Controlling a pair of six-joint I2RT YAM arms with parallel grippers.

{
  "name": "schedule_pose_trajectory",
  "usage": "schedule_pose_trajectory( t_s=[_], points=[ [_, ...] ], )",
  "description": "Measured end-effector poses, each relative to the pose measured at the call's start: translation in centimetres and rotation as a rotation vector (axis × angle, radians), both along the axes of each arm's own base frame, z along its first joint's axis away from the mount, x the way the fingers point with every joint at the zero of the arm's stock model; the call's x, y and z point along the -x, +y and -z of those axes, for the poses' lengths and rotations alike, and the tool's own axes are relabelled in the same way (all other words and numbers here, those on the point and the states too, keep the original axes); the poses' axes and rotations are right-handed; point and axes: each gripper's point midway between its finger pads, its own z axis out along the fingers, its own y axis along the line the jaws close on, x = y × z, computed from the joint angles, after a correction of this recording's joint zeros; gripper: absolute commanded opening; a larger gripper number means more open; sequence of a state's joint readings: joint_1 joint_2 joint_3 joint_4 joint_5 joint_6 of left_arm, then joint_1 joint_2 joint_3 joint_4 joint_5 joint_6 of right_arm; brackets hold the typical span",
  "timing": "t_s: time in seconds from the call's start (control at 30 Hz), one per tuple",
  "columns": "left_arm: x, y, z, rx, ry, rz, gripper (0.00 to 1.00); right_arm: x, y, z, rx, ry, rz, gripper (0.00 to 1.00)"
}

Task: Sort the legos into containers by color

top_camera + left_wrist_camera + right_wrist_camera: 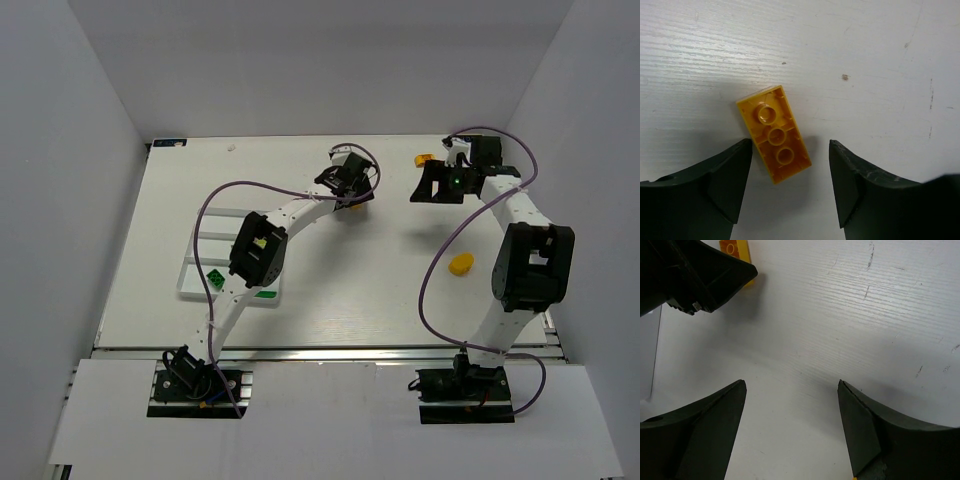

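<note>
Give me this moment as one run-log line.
left gripper: open over underside-up orange plastic brick on white table | right gripper: open, holding nothing | white plastic tray: lime-green brick inside

One flat white plastic tray [197, 255], at nine o'clock, has three long compartments. Two green studded bricks: one bright green brick [215, 278] and one darker green brick [265, 295]. Two orange-yellow studded bricks: one far orange brick [424, 160] at one o'clock and one upturned orange brick [774, 134]. One rounded yellow piece [460, 264].

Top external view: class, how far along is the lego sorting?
Done: green bricks lie in the white tray. In hand: the open left gripper straddles an upturned orange brick, not yet gripped. Left: another orange brick and a rounded yellow piece on the table; the right gripper is open, empty.
</note>
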State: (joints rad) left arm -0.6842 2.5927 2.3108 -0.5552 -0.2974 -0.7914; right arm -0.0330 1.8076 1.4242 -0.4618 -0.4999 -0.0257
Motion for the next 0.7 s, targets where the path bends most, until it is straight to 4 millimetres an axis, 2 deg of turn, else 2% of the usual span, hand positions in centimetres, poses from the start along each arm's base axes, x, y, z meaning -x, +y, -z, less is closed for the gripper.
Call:
schedule_pose_trajectory(
  t_s=[0.13, 0.5, 0.67, 0.7],
  points=[
    [-0.1, 0.5, 0.2, -0.022, -0.002, -0.023, 0.60, 0.3, -0.1, 0.3, -0.013, 0.008, 0.000, 0.79],
    [0.0, 2.1, 0.8, -0.092, -0.005, -0.055, 0.34, 0.7, 0.3, -0.5, -0.044, -0.006, -0.012, 0.77],
    [1.3, 3.5, 0.6, -0.134, 0.007, -0.019, 0.24, 0.9, 0.4, -0.6, -0.043, -0.014, -0.024, 0.76],
    [2.1, 4.2, 0.6, -0.147, 0.024, 0.003, 0.18, 1.0, 0.4, -0.6, -0.042, -0.014, -0.028, 0.76]
  ],
)
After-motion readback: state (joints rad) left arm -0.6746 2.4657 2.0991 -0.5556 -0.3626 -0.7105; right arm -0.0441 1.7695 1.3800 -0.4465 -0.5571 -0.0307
